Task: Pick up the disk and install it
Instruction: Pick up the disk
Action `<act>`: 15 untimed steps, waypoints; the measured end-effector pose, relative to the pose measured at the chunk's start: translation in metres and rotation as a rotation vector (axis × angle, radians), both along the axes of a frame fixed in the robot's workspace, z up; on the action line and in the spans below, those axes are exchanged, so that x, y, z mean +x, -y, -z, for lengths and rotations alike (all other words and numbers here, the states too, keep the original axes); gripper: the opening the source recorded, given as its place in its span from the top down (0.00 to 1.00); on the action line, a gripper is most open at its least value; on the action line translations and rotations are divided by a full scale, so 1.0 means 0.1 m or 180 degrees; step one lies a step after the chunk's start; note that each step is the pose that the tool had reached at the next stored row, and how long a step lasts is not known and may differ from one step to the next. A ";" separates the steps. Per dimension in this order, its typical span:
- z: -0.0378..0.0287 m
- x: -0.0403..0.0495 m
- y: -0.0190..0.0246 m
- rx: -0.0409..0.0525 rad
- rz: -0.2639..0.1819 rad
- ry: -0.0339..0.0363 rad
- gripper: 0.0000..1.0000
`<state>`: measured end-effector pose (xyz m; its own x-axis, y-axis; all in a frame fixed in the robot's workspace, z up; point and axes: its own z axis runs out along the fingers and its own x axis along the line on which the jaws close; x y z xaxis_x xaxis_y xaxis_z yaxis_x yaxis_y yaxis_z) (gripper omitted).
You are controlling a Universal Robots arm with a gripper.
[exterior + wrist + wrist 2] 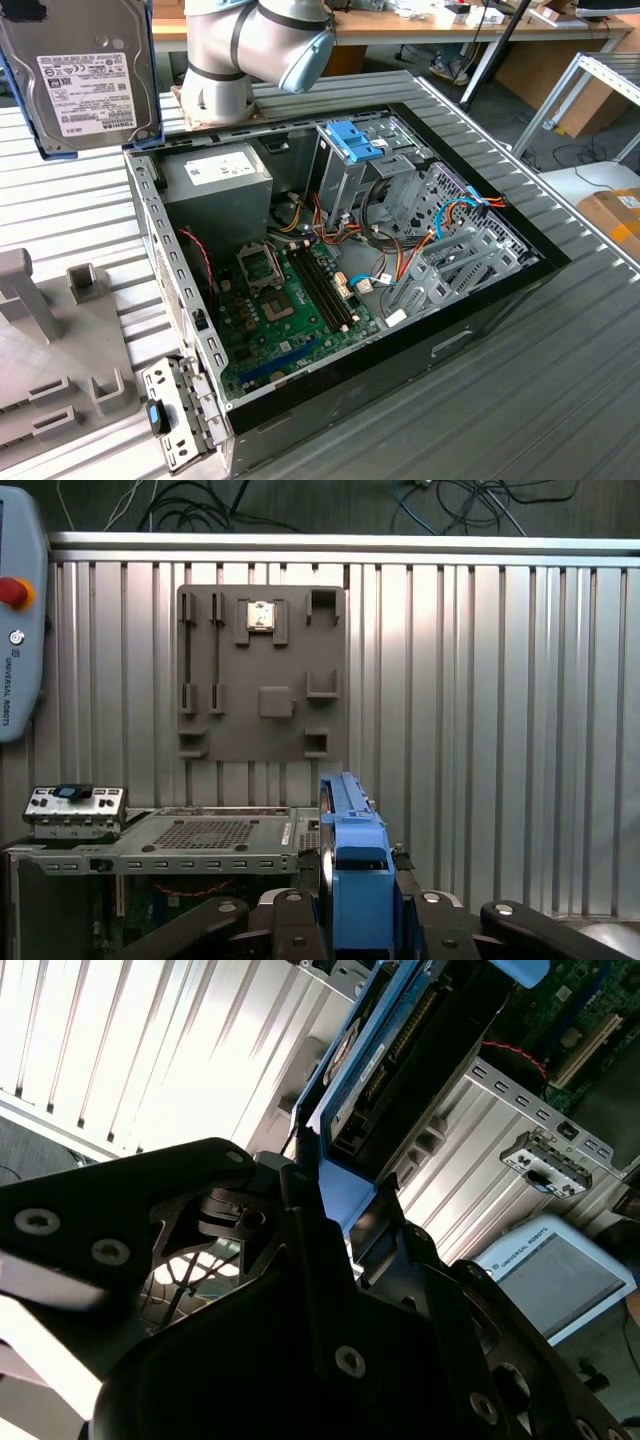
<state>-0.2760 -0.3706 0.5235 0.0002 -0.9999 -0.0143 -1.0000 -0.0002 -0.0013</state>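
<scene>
Clamping 1 disk (pixel 85 80) upright, tool (pixel 357 912) hangs nr 1 open PC case (pixel 400 370).

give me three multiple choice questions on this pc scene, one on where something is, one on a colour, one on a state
1. Where is the disk?
A. in the drive cage
B. lying on the grey fixture plate
C. held in the gripper, outside the computer case

2. What colour is the plastic framing the disk?
A. red
B. blue
C. yellow

3. What state is the computer case in?
A. open, motherboard exposed
B. closed by a side panel
C. tipped upside down

Answers:
1 C: in the first wrist view the gripper is clamped on the disk's end, and the exterior view shows the disk raised beside the case.
2 B: blue edges frame it in the exterior view.
3 A: the motherboard lies bare.
</scene>
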 end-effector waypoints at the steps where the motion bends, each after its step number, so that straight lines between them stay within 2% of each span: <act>1: 0.000 0.032 0.000 0.0000 0.0000 0.0000 0.64; 5: 0.000 0.192 -0.002 0.0000 0.0000 0.0000 0.64; 15: 0.001 0.415 -0.008 0.0000 0.0000 0.0000 0.64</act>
